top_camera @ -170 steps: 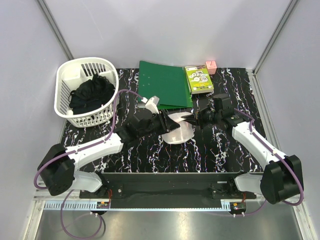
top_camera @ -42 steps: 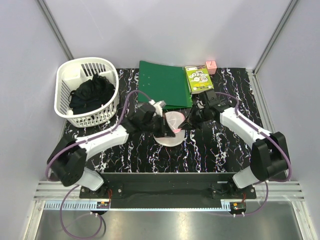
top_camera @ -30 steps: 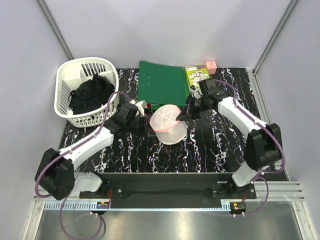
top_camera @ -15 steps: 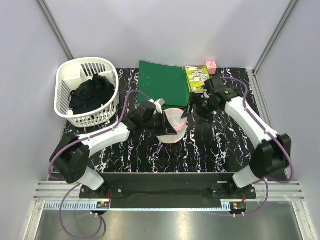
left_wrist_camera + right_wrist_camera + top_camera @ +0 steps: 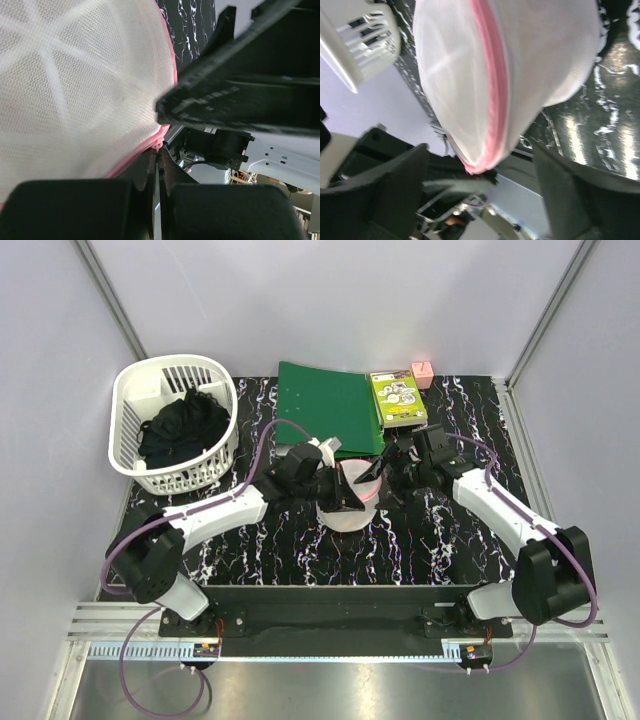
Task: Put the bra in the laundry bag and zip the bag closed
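Laundry bag (image 5: 350, 508) sits domed mid-counter (image 5: 270, 552); its pink zip trim looks joined along the stretch in view, so the task is likely near its end; bra not visible, probably inside the bag, mesh too cloudy to tell; left pincer (image 5: 159, 155) pinched together on the bag's pink rim; right pincer (image 5: 385, 485) spread wide just right of the bag, holding nothing; green folder (image 5: 325, 405) behind the bag, basket (image 5: 130, 405) of black clothes (image 5: 183, 430) well left of it; nothing blocks.

Black marbled table (image 5: 300, 550), white basket (image 5: 192, 478), green folder (image 5: 325, 405)
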Available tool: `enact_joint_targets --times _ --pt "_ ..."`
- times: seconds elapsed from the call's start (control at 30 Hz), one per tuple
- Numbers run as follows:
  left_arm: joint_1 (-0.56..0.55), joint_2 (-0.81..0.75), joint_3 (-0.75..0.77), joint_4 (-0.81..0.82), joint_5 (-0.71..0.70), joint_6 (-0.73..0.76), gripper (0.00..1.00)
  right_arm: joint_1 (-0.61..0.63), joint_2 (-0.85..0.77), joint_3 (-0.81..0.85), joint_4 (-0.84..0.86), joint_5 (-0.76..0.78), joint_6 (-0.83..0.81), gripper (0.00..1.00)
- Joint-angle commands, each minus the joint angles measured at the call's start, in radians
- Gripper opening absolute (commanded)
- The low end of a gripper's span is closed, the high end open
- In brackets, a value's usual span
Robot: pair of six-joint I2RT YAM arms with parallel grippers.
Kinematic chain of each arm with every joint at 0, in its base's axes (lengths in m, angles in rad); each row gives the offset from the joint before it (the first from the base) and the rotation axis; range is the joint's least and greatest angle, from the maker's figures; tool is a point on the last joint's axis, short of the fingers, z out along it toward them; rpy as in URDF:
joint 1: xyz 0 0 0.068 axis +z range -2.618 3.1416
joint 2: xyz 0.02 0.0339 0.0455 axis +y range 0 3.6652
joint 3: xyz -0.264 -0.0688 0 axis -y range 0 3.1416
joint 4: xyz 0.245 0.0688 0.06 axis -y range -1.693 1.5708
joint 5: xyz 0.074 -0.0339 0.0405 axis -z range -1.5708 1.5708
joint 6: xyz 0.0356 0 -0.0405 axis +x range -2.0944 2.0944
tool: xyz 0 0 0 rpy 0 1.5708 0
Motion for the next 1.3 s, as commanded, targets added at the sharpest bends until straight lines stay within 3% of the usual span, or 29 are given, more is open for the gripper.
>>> enact_joint_targets --times 0.0,0.03,0.2,0.5,0.63,0.67,0.73,0.77,0.8,0.83,0.87,0.9,0.97,1.07,1.27 --pt "-0.012 -0.008 0.03 0.041 0.025 -0.007 0.0 0.006 0.017 -0.05 0.173 -0.051 0.114 0.44" --pt "-0.01 -0.009 0.03 0.037 0.025 -0.005 0.0 0.006 0.014 -0.06 0.173 -0.043 0.124 0.3" --pt "0.036 -0.025 0.011 -0.052 0.015 0.061 0.0 -0.023 0.017 -0.067 0.175 -0.057 0.049 0.01" --pt "0.304 -0.158 -0.124 -0.284 0.016 0.312 0.0 -0.116 0.101 0.0 0.173 -0.344 -0.216 0.01" --pt "0.297 -0.16 -0.099 -0.284 0.056 0.3 0.0 -0.116 0.176 0.069 0.17 -0.46 -0.273 0.11" --pt "0.265 -0.155 -0.086 -0.275 0.064 0.286 0.0 -0.114 0.19 0.11 0.149 -0.448 -0.277 0.21" --pt "0.217 -0.144 -0.041 -0.215 0.073 0.221 0.0 -0.093 0.237 0.178 0.071 -0.403 -0.32 0.3" --pt "0.17 -0.135 -0.029 -0.181 0.088 0.185 0.0 -0.082 0.262 0.284 -0.092 -0.316 -0.354 0.35" --pt "0.147 -0.115 -0.021 -0.1 0.093 0.147 0.0 -0.076 0.318 0.34 -0.182 -0.26 -0.421 0.48" --pt "0.127 -0.103 -0.01 -0.062 0.091 0.077 0.0 -0.074 0.331 0.38 -0.245 -0.211 -0.437 0.53" --pt "0.09 -0.089 -0.003 -0.032 0.076 0.05 0.0 -0.076 0.33 0.403 -0.296 -0.129 -0.443 0.6" --pt "0.074 -0.063 0.006 0.0 0.064 0.03 0.0 -0.079 0.29 0.401 -0.31 -0.078 -0.442 0.73" --pt "0.045 -0.037 0.033 0.005 0.027 -0.001 0.0 -0.082 0.232 0.356 -0.322 0.043 -0.429 0.86" --pt "0.034 0.003 0.065 0.011 0.025 -0.021 0.0 -0.103 0.089 0.271 -0.324 0.066 -0.367 0.92" --pt "0.016 0.043 0.112 0.014 0.012 -0.031 0.0 -0.111 -0.037 0.164 -0.365 0.166 -0.304 0.99"
